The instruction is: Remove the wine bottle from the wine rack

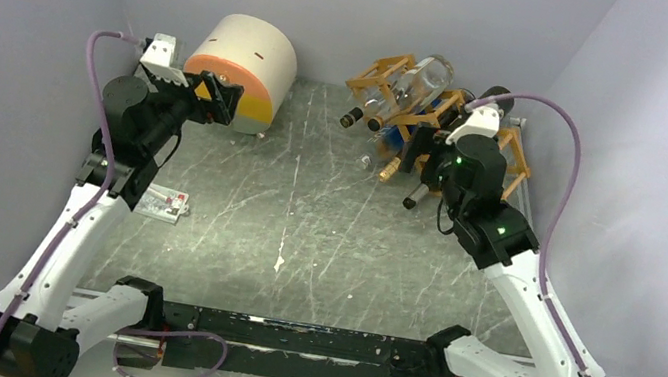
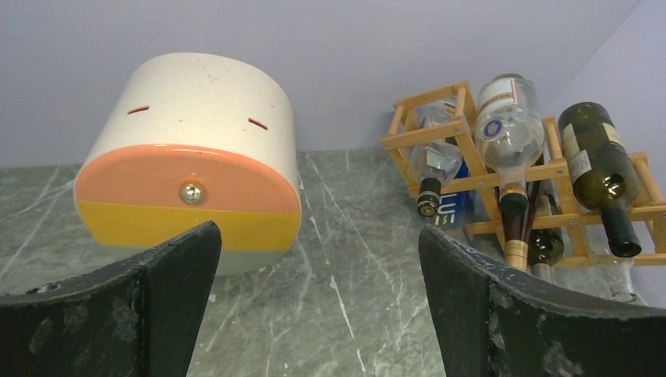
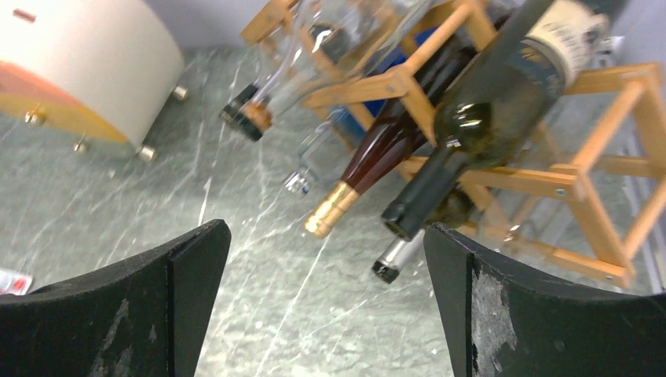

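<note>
- Wine rack [image 2: 554, 169]: one, a lattice of thin orange-tan sticks at the far right of the table [image 1: 302, 234], close to the back wall
- Wine bottle [image 3: 479, 126]: dark green glass with a pale paper label, lying tilted on the upper right of the rack, its neck sloping down and out toward the arms; it is taken as the target because it lies nearest the right gripper, which is a judgement
- Handling: rigid glass, smooth and likely slippery, breakable if dropped and probably heavy if full; the neck just behind the mouth looks the best hold, since the body appears too broad for the jaws; it should draw out along its own axis, and the light rack may shift with it
- Right gripper [image 3: 326, 232]: jaws spread wide, holding nothing, facing the bottle mouths from just in front
- Left gripper [image 2: 318, 236]: jaws likewise wide and empty, near the cylinder [image 1: 244, 58] and well apart from the rack
- Count: two arms, one rack, one cream and orange cylinder, one small flat packet [image 1: 167, 204]; the bottles [image 2: 506, 118] number at least six, clear, brown and green, with the exact total uncertain where they overlap
</note>
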Robot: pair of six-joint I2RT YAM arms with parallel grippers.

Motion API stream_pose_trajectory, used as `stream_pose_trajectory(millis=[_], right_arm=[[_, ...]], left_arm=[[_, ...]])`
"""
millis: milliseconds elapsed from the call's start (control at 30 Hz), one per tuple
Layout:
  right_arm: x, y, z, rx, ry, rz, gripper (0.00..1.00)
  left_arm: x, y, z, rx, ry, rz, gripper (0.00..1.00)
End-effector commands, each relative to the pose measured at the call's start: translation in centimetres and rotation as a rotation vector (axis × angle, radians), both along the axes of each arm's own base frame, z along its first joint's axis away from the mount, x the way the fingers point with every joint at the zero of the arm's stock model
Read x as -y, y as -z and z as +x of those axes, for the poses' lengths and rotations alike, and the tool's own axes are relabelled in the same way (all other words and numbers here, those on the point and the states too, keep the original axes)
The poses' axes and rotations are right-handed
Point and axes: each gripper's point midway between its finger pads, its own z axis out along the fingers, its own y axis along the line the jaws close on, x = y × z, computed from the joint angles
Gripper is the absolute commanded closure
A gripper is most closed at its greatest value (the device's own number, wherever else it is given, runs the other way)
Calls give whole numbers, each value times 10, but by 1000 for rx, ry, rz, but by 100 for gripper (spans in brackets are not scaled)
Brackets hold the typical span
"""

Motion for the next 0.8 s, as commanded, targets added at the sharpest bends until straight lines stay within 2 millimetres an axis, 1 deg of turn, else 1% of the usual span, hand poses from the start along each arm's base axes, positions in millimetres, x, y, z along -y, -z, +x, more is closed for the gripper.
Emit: stream_pose_trajectory(millis=[0,67,133,167,200,267,367,467,567,633,767], right_arm=[[-24,5,-6,-57,-118,32,0],[-25,13,-4,-76,-98,52,0],[-30,17,1,-90,-106,74,0],[-34,21,5,-107,-106,82,0],[-36,19,10,-116,-98,96,0],[-37,22,21,-158,-68,115,0],[-26,28,41,-232,-1,168,0],[-6,32,55,-277,78,224,0],[24,47,62,-323,167,266,0],[38,57,64,-343,198,286,0],[45,67,65,-349,212,288,0]], left_arm=[[11,-13,2,70,87,-37,1],[14,-9,4,60,108,-36,1],[17,-8,4,63,125,-39,1],[18,-8,5,65,133,-40,1],[18,-7,5,66,133,-40,1],[19,-7,6,67,136,-43,1],[23,-9,5,68,162,-50,1],[29,-9,4,74,196,-55,1],[35,-8,3,74,220,-52,1],[37,-9,1,82,231,-49,1],[40,-4,3,72,246,-54,1]])
